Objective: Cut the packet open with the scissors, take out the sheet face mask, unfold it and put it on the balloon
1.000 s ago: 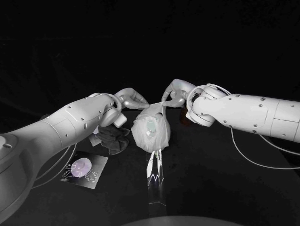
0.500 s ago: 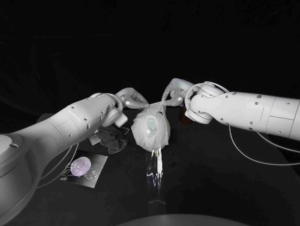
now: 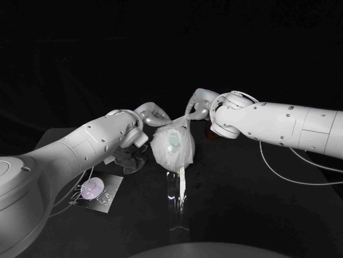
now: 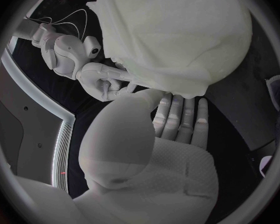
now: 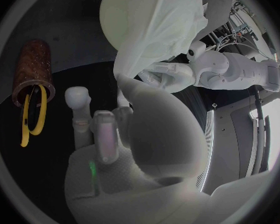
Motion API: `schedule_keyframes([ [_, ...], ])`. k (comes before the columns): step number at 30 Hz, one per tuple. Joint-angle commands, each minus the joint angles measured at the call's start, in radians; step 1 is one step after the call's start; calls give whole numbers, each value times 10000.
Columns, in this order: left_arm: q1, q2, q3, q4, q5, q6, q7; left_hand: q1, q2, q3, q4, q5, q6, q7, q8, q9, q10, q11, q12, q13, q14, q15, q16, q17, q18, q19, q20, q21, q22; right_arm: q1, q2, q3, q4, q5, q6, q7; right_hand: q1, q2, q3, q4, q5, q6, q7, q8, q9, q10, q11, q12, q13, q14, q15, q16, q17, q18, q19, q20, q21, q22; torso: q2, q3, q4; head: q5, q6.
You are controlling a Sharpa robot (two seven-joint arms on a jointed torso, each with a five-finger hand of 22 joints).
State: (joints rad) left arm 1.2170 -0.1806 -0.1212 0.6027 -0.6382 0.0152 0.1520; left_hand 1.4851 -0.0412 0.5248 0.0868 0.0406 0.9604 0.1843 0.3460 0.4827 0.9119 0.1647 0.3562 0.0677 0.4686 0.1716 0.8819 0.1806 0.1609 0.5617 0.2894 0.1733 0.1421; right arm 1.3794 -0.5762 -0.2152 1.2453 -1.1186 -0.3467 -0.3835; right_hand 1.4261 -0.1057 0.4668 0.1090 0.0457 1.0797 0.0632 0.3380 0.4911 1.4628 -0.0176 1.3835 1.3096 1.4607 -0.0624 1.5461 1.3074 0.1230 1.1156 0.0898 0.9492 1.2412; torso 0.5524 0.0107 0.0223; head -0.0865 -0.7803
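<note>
Left hand (image 3: 153,114) was raised at the upper left edge of the sheet face mask (image 3: 184,157), fingertips at or against the sheet. Whether the fingers clamped the edge or only lay against it cannot be told. Below the left forearm, the cut packet (image 3: 94,191) lay flat on the surface (image 3: 249,204), well apart from the work.

At centre, the balloon (image 3: 170,145) stood on a clear stand (image 3: 177,204). The mask was already draped over it, loose and wrinkled, and its lower edge hung below the balloon's widest part.

Right hand (image 3: 197,109) was at the upper right edge, thumb and a finger apparently pinched on a pulled-up tab of the sheet, the other fingers spread. Beyond it, the scissors (image 5: 31,117) stood in a brown holder (image 5: 33,69).

Judgement: the step in hand was seating the mask.

1. Keep both top corners level, so that the sheet stays centred.
2. Apply light, even tension only. The balloon yields and the stand looks light, so a one-sided pull would likely tip or turn it.
3. Smooth downward from the crown with flat fingers.
4. Let go one side at a time, once the sheet clings.
</note>
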Motion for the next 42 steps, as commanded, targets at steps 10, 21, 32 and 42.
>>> schedule_keyframes([
  [10, -54, 143, -1, -92, -493, -1086, 363, -79, 91, 125, -42, 68, -108, 51, 144, 411, 112, 4, 16, 5, 114, 0, 91, 9, 170, 151, 16, 79, 22, -58, 204, 3, -342, -415, 1094, -657, 51, -5, 151, -65, 31, 30, -9, 59, 38, 696, 40, 26, 1553, 955, -17, 80, 2243, 174, 61, -24, 58, 45, 8, -2, -4, -48, -22],
  [21, -58, 212, -2, -207, -846, -1207, 342, -95, 105, 202, -82, 68, -167, 81, 213, 500, 114, 17, -7, -4, 119, 2, 104, -1, 156, 189, 18, 87, 24, -184, 426, -1, -711, -694, 1215, -1019, 55, -6, 165, -76, 30, 32, -6, 62, 40, 695, 42, 17, 1548, 960, -17, 85, 2256, 169, 79, -25, 80, 59, 12, 1, -1, -72, -23],
  [32, -56, 302, -3, -350, -1062, -887, -10, -103, 81, 252, -124, 69, -215, 91, 251, 555, 83, 29, -42, -14, 96, 14, 99, -14, 151, 192, 13, 80, 20, -310, 672, -2, -998, -638, 1110, -984, -43, -71, 164, -62, 27, -67, 17, 23, 34, 660, 64, -149, 1457, 911, -1, 26, 2125, 201, -39, -23, -102, -25, -1, 6, -3, -78, -20],
  [42, -53, 337, -3, -489, -920, -912, -687, -474, -576, 505, -122, 69, -2237, 310, -1145, -174, -554, 469, -722, -62, -163, 238, 4, -118, -216, 234, 44, 9, -30, -345, 700, -11, -1020, -205, 1286, -729, -1033, -571, -362, 547, 26, -1983, 913, -1343, -577, -845, 822, -4381, -894, -324, 673, -1267, -287, 488, -1734, 179, -2349, -1057, -6, 0, -1, -71, -8],
])
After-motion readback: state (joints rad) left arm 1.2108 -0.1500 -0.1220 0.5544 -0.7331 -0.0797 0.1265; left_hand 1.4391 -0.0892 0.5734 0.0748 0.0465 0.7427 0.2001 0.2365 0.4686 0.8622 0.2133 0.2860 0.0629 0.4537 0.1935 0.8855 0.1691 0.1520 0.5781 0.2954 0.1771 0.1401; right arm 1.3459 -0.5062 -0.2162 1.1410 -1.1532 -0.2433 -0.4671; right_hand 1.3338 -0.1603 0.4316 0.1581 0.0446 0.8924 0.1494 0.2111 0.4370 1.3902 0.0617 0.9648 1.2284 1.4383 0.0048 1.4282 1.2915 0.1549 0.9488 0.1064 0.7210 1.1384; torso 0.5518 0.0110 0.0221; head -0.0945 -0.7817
